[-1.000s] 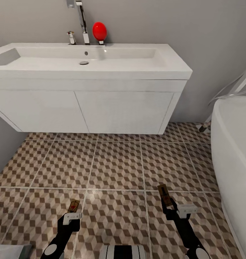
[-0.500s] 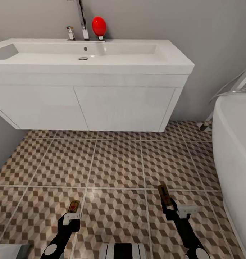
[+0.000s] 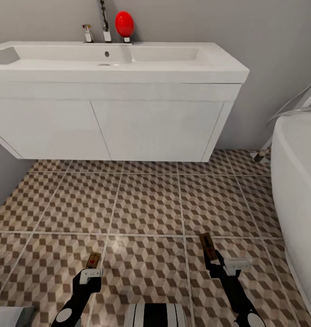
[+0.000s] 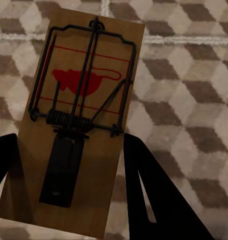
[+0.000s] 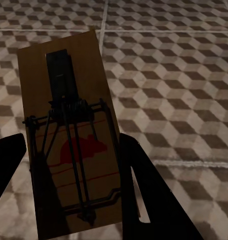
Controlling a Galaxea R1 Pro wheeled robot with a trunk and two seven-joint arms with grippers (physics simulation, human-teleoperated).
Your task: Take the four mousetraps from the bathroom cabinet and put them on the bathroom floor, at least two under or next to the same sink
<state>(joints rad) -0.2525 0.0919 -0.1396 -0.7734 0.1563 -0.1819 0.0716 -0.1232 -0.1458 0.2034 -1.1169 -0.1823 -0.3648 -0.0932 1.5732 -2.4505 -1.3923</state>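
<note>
Both arms carry a trap apiece, low over the bathroom floor (image 3: 146,204). Left claw (image 3: 92,269) is clenched on a mousetrap (image 3: 93,260) — in the left wrist view its tan board (image 4: 79,125) sits between the two dark fingers (image 4: 154,195), gripped by the long edges w/ the wire spring and red mouse print facing up. Held flat like that it can prob. be lowered straight onto the tiles w/o flipping. Right claw (image 3: 212,260) likewise grasps a second mousetrap (image 3: 208,245); in the right wrist view that board (image 5: 69,145) sticks out past the fingers (image 5: 144,190), tilted some.

The bathroom sink (image 3: 119,61) on its white vanity is ahead, well apart from both traps, bathtub (image 3: 298,181) at the right. Neither trap is under or beside the sink yet, so my read: carried forward first, released nearer the vanity — at least two must end up there.
</note>
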